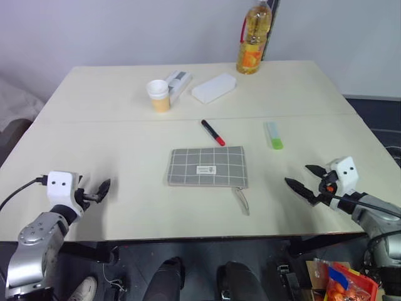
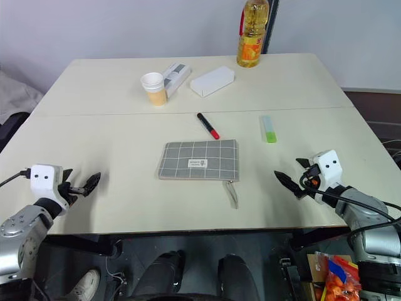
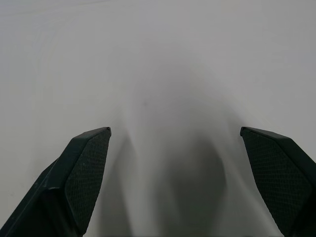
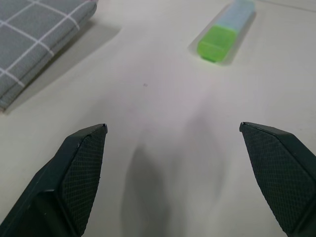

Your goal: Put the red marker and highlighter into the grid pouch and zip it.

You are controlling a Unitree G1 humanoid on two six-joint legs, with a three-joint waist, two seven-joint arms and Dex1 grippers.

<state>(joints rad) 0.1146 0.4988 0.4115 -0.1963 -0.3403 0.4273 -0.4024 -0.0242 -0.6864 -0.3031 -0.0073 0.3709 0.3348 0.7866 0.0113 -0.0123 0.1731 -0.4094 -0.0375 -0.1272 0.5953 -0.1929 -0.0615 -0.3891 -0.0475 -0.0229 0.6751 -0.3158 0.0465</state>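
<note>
Pale cream table (image 1: 113,157), two slabs butted w/ a seam across the middle, grey wall behind. Far side: cooking-oil bottle (image 1: 254,39), paper cup (image 1: 158,96), a white box w/ grey stripe (image 1: 177,83) touching the cup, plain white box (image 1: 213,88) beside that. None of those matter for the job.

Grid pouch (image 1: 207,167) lies flat near table centre, label up, looks zipped shut; pull cord (image 1: 242,200) trails off its near right corner. Red marker (image 1: 212,132) lies just beyond the pouch, angled, red cap end nearer the pouch, not touching. Highlighter (image 1: 273,135) sits to the right of the marker, well apart from the pouch, green end toward the robot.

Left gripper (image 1: 99,190) hovers low over bare table at the near left, fingers spread wide, nothing between them. Right gripper (image 1: 311,182) at near right, fingers spread wide too, empty, aimed between the pouch corner and the highlighter.

Step, as I read it: nothing started; both pens out, pouch closed. Next prob. needs the pouch opened first: one gripper pins the fabric, the other takes the cord & pulls along the zip. Alt.: right arm goes fwd for the highlighter, the closer pick. Flat stick on flat table means a low, square pinch across its narrow sides.
</note>
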